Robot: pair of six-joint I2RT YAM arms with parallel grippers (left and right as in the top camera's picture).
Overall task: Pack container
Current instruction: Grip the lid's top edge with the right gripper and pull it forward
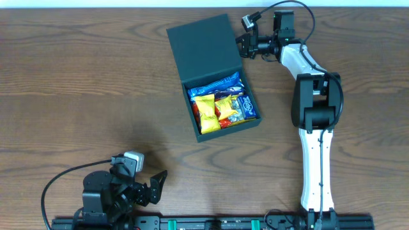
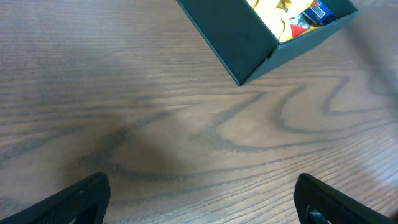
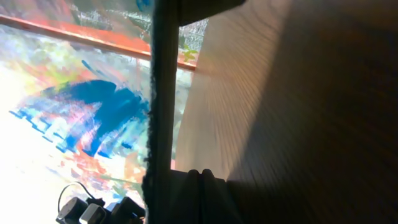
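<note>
Here, showed container [image 2: 236, 37] open on table [image 1: 77, 96], snack packets [image 1: 220, 102] inside. Found right gripper [image 1: 243, 43] closed tight just beside flap [image 1: 203, 46]. Found left gripper [image 1: 154, 185] spread wide, well apart from container.

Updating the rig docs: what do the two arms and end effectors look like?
Right arm: white links, black joints, black wrist cable. Left arm: all black, grey-white camera block, black trailing cable. Left end effector fingers black.
</note>
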